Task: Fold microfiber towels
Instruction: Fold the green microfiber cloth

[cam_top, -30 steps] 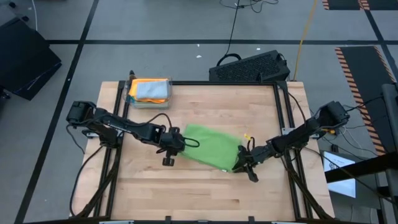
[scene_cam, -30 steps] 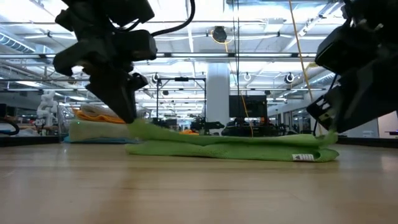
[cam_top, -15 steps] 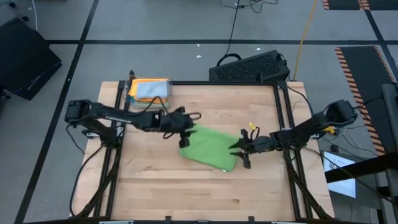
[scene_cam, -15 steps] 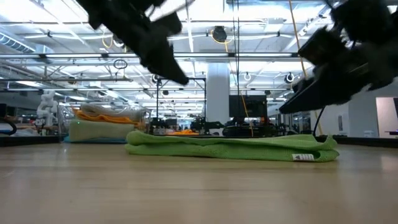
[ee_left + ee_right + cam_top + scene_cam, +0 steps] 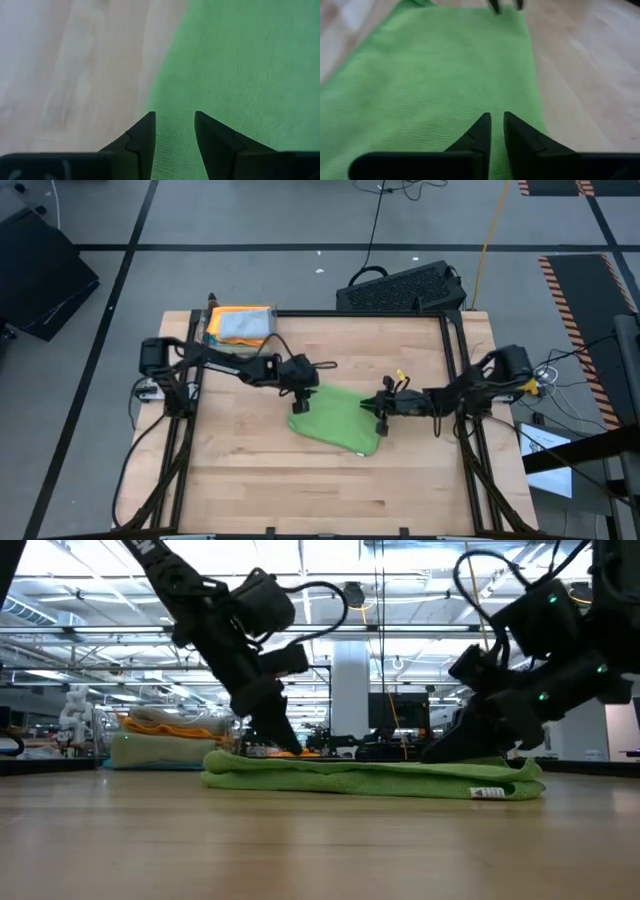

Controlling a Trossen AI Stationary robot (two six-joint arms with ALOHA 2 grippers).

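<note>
A bright green microfiber towel lies folded flat on the wooden table, with a white tag at its right end. My left gripper stands open over the towel's far left edge, slanting down. In the high view the left gripper is at the towel's far left corner. My right gripper is over the towel's right edge, its fingers almost together with only a thin slit between them. In the low view both grippers' tips reach down to the towel's top surface. My left gripper slants down from the table's left with one open finger near the towel's far left edge; whether the tips touch the cloth I cannot tell. My right gripper comes in nearly level from the table's right over the towel's right edge; whether it touches or pinches cloth I cannot tell.
A stack of folded towels, orange beneath and pale on top, sits at the table's far left corner. A black case lies on the floor just beyond the far edge. Bare wood spreads along the table's near side.
Both grippers have come off the towel's near corners, risen, swung toward the table's far edge and sunk again toward the towel's top. The left went right and far, the right went left and far. The towel lies folded and still.
</note>
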